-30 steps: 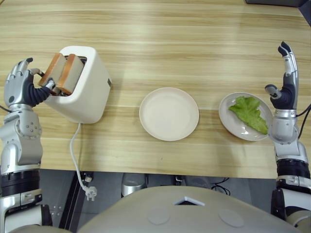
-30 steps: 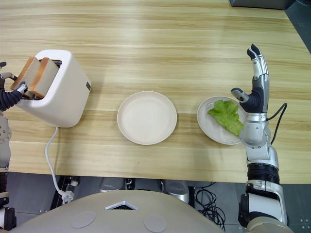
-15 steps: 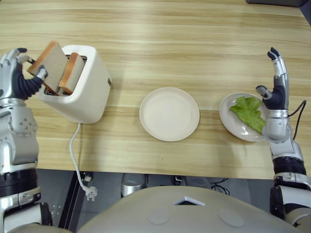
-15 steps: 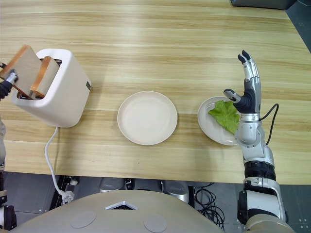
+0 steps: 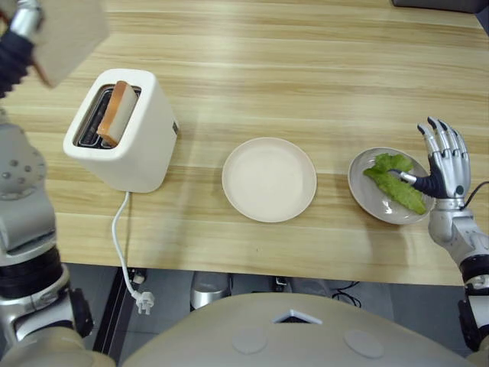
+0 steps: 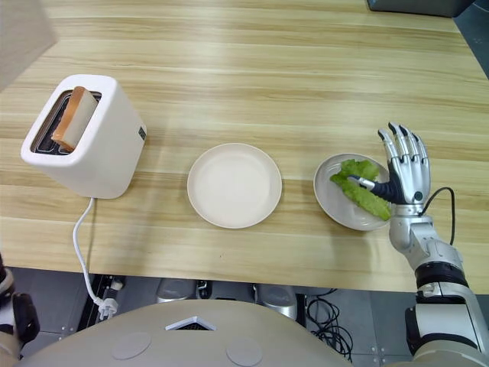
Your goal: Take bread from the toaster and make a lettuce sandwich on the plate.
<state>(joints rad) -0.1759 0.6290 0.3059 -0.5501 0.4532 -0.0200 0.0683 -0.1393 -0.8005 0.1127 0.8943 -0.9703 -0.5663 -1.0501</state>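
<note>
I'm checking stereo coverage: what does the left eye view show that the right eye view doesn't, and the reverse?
Left eye view: the left hand at top left, gripping a lifted bread slice. Right eye view: more table beyond the right hand. Both: the toaster holding a second slice, the centre plate, and lettuce on the side plate with the right hand open over it.

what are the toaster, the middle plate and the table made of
The toaster is probably plastic: matte cream-white, rounded moulded corners, no metallic glare.
The middle plate could be plastic or ceramic, I cannot tell which: matte beige, one even colour.
The table is wood or wood-look laminate: light boards with long grain and a faint sheen.
</note>
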